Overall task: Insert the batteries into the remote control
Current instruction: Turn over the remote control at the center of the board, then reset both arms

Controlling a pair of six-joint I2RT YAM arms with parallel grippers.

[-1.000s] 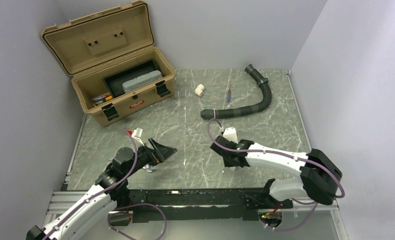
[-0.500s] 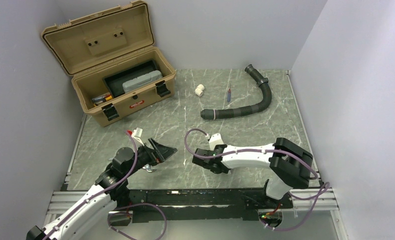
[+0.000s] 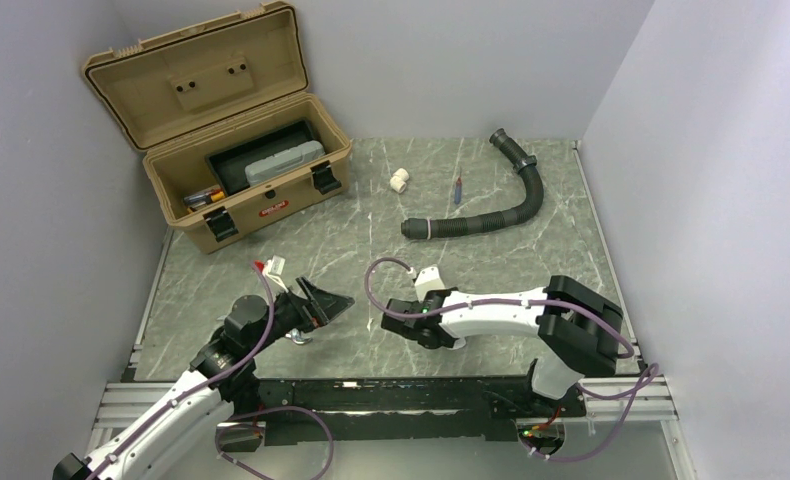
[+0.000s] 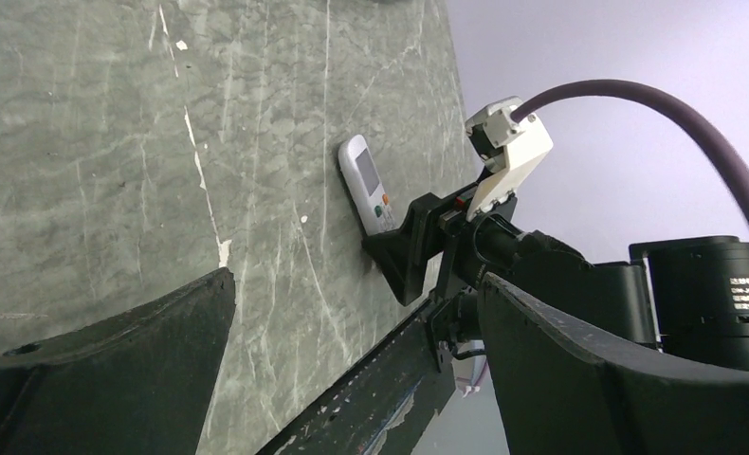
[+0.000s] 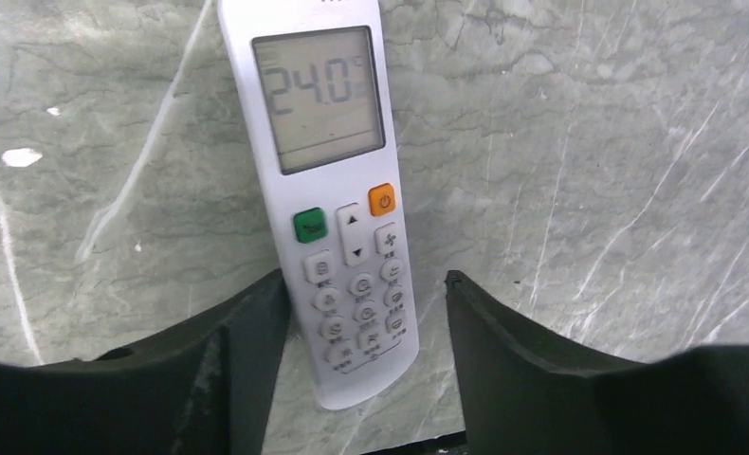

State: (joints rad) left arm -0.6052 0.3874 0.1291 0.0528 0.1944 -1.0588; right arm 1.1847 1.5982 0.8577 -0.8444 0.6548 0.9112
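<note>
While the right gripper [image 5: 366,289] is straddling it, the remote control [image 5: 337,204] is lying face up near the worktop's [image 3: 531,260] front edge, about midway along.
Its fingers [image 5: 247,351] are standing apart either side of the button end, not clamping; the left gripper [image 4: 352,284] is hovering wide open towards the front-left corner.

Remote control [image 4: 368,192] (face up) on table [image 4: 115,142], right claw [image 4: 396,242] at its end.
</note>
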